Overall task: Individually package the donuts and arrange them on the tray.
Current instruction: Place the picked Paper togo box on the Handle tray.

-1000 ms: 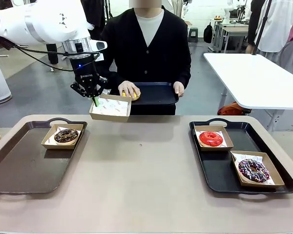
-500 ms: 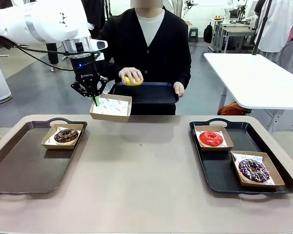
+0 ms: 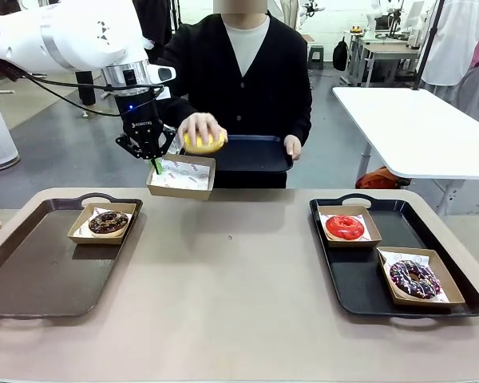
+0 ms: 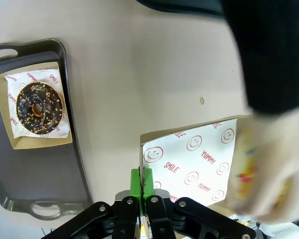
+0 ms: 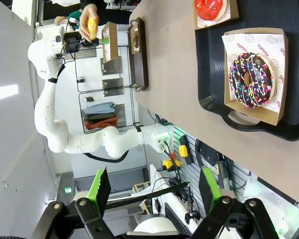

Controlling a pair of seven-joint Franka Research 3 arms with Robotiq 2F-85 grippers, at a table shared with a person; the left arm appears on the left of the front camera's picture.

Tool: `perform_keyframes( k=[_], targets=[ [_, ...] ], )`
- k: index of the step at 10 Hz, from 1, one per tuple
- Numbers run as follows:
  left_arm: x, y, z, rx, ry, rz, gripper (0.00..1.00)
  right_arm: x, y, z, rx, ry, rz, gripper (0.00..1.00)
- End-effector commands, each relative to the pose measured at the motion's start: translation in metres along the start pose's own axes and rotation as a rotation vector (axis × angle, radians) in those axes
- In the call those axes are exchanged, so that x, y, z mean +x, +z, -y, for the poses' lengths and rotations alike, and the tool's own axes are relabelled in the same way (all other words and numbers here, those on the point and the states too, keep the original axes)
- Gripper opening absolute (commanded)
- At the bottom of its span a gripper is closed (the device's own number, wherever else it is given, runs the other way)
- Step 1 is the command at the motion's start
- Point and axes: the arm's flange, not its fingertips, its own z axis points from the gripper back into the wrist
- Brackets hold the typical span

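One yellow donut [image 3: 203,142], in the person's hand [image 3: 198,128], hovers just above the box [image 3: 181,176] whose edge the left pincer [image 3: 155,163] clamps. Left wrist view: pincer pads [image 4: 141,180] pinch the box rim [image 4: 187,132]. Right wrist view: right pincer [image 5: 154,191] gapes wide, empty.

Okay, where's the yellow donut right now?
In the front view, the yellow donut is in the person's hand, at the far left-centre, just above the open box that the robot's left hand holds up.
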Motion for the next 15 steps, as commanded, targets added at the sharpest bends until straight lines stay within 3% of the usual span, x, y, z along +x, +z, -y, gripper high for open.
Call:
perform_keyframes(
  k=[1,15],
  targets=[
    [-0.0044,0.0009,-0.0029,0.002,0.0,0.008,0.0,-0.0012,0.0003,0.0009,-0.005,-0.006,-0.005,0.94],
    [-0.0044,0.0009,-0.0029,0.002,0.0,0.008,0.0,-0.0012,0.0003,0.0009,-0.005,-0.006,-0.005,0.94]
  ],
)
